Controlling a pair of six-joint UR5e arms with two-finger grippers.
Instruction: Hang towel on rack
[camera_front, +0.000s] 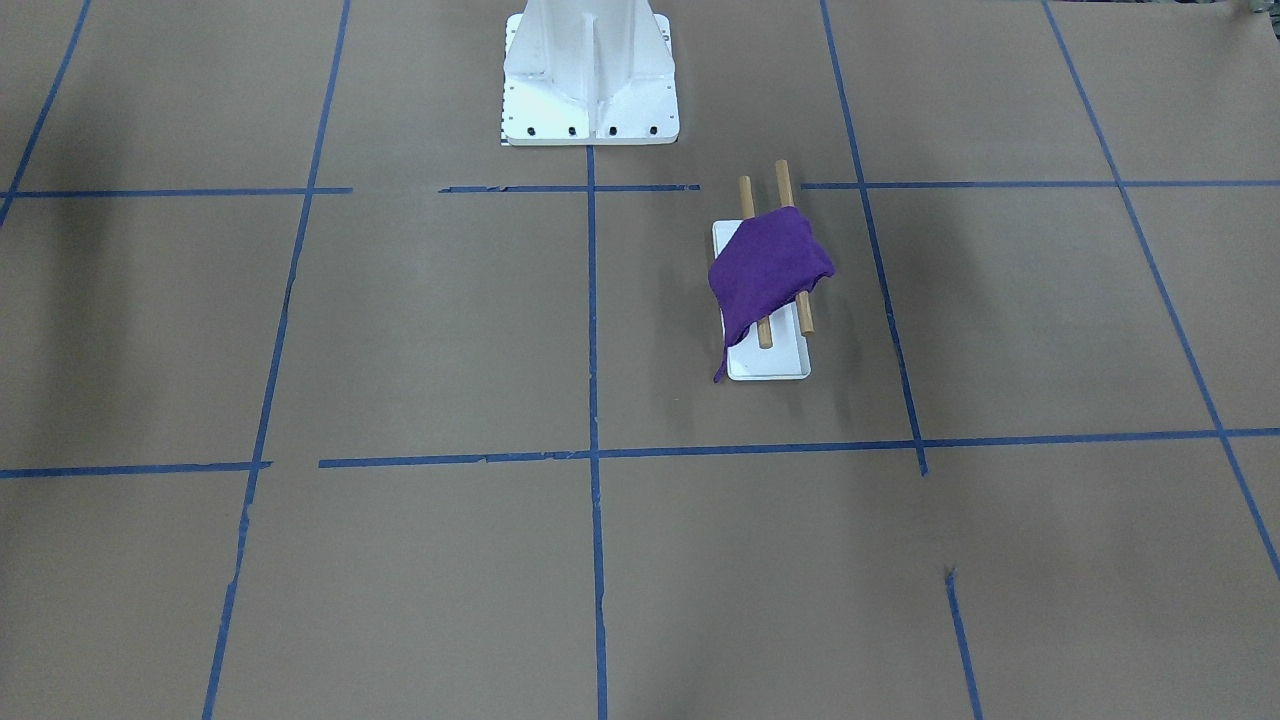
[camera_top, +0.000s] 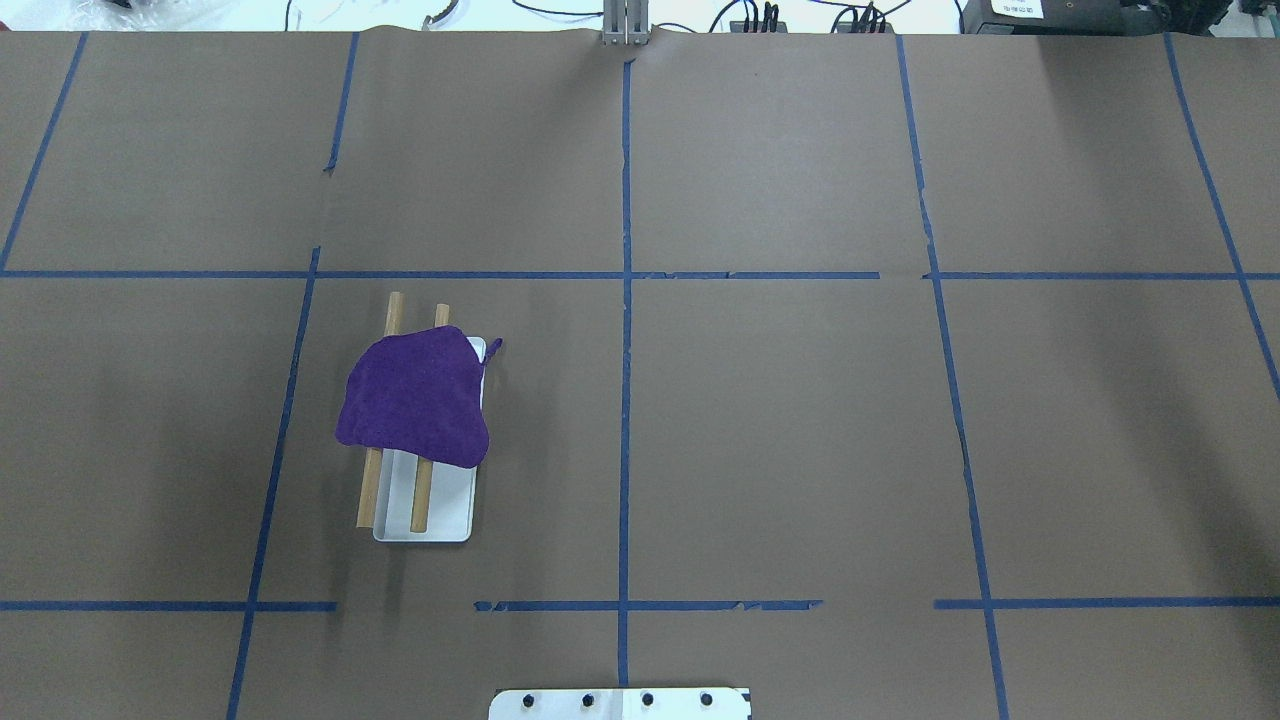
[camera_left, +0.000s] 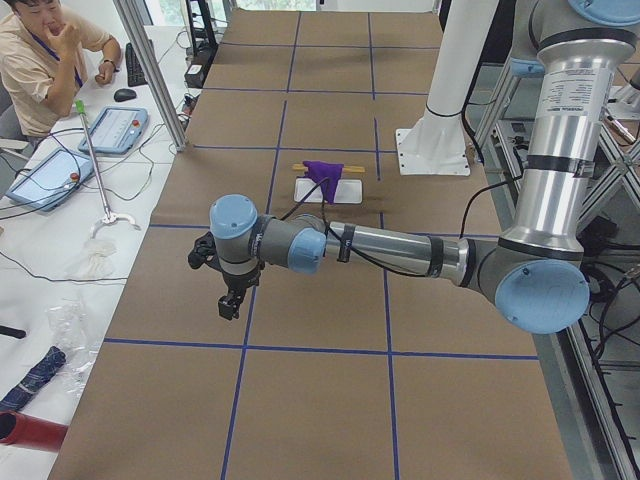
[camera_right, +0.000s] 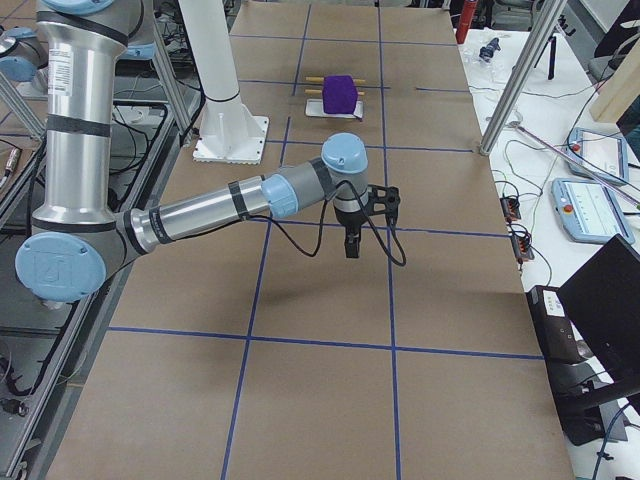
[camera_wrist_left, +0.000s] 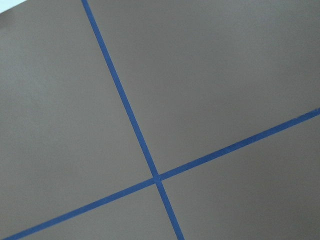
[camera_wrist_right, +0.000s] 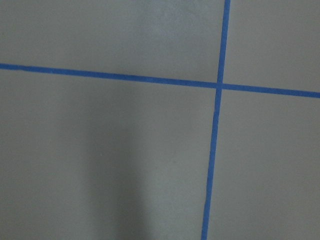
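Two rods (camera_front: 765, 335) over a white tray (camera_front: 770, 362) make up the rack (camera_front: 784, 180).

Front-facing: rack sits at 2 o'clock from frame centre, on the brown surface (camera_front: 400, 330), inside one cell of the blue tape lines (camera_front: 592, 320). Towel (camera_front: 768, 268) is draped across both rods, with rod ends showing at 12 and 6 o'clock. One towel corner hangs at 7 o'clock past the tray's rim, down to the surface. White pedestal (camera_front: 590, 80) at 12 o'clock, well apart from the rack.

Overhead: rack at about 9 o'clock from centre. Towel covers the far half of the tray; the near half shows bare white under the rods. Thin tag (camera_top: 492, 348) sticks out at the towel's 1 o'clock corner. Surface's far edge runs along the top of frame.

Left side view: left gripper (camera_left: 230, 300) points down above the surface by a tape line, at 7 o'clock from the rack and well apart. Can't tell whether it is spread or closed. Operator (camera_left: 40, 60) sits beyond the surface's long edge at 10 o'clock.

Right side view: right gripper (camera_right: 352, 245) points down above the surface, rack at 12 o'clock from it, well apart. Can't tell its spread either.

Left wrist: brown surface, tape crossing at 6 o'clock.

Right wrist: brown surface, tape crossing at 1 o'clock.
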